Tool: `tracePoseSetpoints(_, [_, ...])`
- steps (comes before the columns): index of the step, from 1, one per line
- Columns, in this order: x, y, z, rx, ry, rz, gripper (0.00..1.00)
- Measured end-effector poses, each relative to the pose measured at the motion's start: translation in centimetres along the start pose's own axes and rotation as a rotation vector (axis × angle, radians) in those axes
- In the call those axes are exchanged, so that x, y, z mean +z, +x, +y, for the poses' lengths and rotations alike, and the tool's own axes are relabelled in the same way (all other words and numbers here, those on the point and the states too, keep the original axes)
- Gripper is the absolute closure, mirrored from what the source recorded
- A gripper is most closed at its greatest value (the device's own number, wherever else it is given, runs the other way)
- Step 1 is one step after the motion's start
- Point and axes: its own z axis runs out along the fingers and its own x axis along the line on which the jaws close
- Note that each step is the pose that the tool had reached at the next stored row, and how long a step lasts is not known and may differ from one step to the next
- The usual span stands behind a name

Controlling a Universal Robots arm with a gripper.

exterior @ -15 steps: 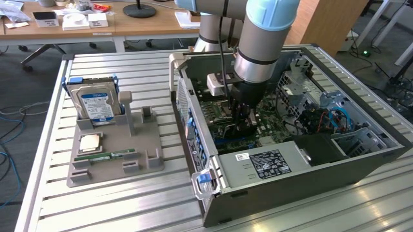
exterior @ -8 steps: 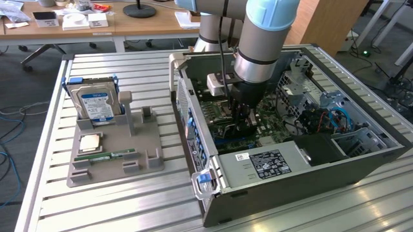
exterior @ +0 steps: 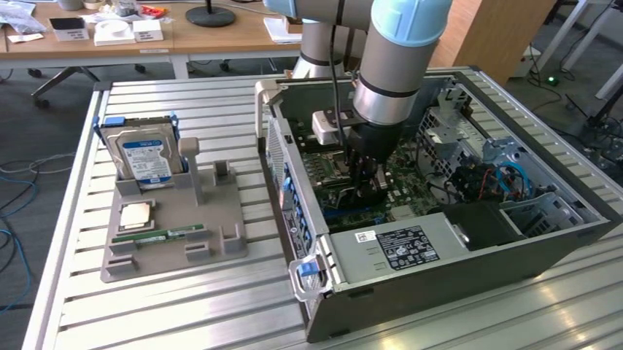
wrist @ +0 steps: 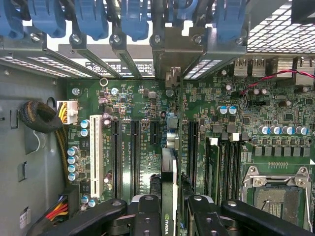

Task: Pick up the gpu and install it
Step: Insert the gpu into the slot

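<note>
Now the gripper (wrist: 168, 209) holds the gpu (wrist: 169, 194) edge-on, low inside the open computer case (exterior: 506, 251), over the motherboard (wrist: 142, 105).

Seen from the wrist, the card stands on its thin edge between the two black fingers (wrist: 147, 214) clamped on its sides, apparently so its lower edge can meet a long expansion slot (wrist: 135, 152) squarely; its silvery bracket (wrist: 173, 54) points toward the blue retention clips (wrist: 133, 19) at the case's rear wall. Whether it is seated I cannot tell. On the worktop (exterior: 165, 321), the grey holder (exterior: 209, 219) keeps the hard drive (exterior: 146, 154) and memory stick (exterior: 160, 235).
</note>
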Motion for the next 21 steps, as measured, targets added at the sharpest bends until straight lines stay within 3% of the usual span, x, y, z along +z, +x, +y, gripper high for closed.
tracePoseSetpoints(4, [0.00, 0.00, 0.02, 0.000, 0.0000, -0.0001, 0.68])
tracePoseSetpoints(10, [0.00, 0.00, 0.00, 0.000, 0.0000, 0.0000, 0.38])
tracePoseSetpoints(13, [0.00, 0.00, 0.00, 0.000, 0.0000, 0.0000, 0.32])
tracePoseSetpoints(14, [0.00, 0.00, 0.00, 0.000, 0.0000, 0.0000, 0.26])
tracePoseSetpoints(21, [-0.10, 0.00, 0.00, 0.000, -0.0001, 0.0003, 0.26])
